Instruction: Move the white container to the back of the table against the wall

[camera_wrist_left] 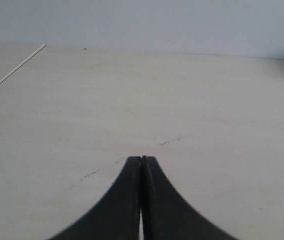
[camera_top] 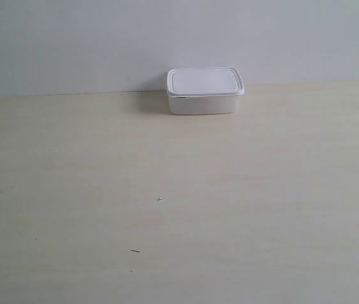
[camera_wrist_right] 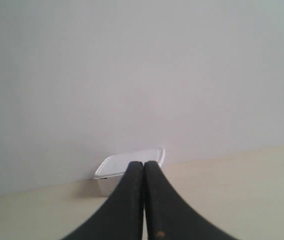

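The white container (camera_top: 205,90), lidded, sits upper centre in the exterior view, on the table (camera_top: 166,190) where it meets the wall (camera_top: 103,38). Left gripper (camera_wrist_left: 141,161) and right gripper (camera_wrist_right: 143,165): jaws pressed together, empty, both clear of the container

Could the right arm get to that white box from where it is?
Probably yes: the white container lies straight ahead of the right gripper, with only bare table between. Its jaws are shut, though.
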You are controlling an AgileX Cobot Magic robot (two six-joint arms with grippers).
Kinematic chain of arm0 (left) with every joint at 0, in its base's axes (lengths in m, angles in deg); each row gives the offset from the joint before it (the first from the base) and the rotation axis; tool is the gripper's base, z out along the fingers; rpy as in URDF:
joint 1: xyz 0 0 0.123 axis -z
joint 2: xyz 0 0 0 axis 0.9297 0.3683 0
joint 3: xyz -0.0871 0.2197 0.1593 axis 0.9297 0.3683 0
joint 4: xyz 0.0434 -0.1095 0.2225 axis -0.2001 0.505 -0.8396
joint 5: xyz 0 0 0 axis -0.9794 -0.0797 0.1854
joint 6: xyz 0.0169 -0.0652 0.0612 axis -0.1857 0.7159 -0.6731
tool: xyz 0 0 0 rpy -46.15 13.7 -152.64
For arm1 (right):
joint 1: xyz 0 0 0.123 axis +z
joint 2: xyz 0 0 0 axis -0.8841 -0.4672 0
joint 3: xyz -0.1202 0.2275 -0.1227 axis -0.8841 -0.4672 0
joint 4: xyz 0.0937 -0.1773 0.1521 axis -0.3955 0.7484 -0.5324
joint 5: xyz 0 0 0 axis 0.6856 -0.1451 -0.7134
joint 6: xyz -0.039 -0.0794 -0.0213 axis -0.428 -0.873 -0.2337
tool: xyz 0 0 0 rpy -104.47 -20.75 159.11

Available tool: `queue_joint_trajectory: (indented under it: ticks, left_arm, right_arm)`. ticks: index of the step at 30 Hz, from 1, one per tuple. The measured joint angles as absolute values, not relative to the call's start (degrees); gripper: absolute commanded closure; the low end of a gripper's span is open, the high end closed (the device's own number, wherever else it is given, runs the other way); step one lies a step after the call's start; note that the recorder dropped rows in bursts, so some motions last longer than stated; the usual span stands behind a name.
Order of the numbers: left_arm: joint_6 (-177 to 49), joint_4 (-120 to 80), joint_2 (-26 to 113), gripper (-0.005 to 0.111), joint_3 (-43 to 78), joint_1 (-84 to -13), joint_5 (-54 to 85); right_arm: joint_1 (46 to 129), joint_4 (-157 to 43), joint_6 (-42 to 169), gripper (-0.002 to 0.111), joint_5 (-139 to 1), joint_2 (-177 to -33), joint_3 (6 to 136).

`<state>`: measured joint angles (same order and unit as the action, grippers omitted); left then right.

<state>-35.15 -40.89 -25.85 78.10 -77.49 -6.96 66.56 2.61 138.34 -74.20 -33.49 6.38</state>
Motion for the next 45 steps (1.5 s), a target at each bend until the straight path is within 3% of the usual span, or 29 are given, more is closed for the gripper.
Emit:
queue_joint_trajectory:
  ticks: [6, 14, 45]
  left_arm:
    - [-35.2, -40.9, -25.8, 0.107, 78.1, -77.5, -7.0]
    - [-35.2, -40.9, -25.8, 0.107, 78.1, -77.5, -7.0]
    - [-35.2, -40.9, -25.8, 0.107, 78.1, -77.5, -7.0]
  right_arm:
    - [66.6, -33.4, 100.2, 0.108, -65.0, -33.5, 6.4]
    - [66.6, -54.6, 70.9, 0.108, -56.5, -33.5, 6.4]
    - [66.6, -57.7, 66.0, 0.108, -52.7, -33.5, 6.4]
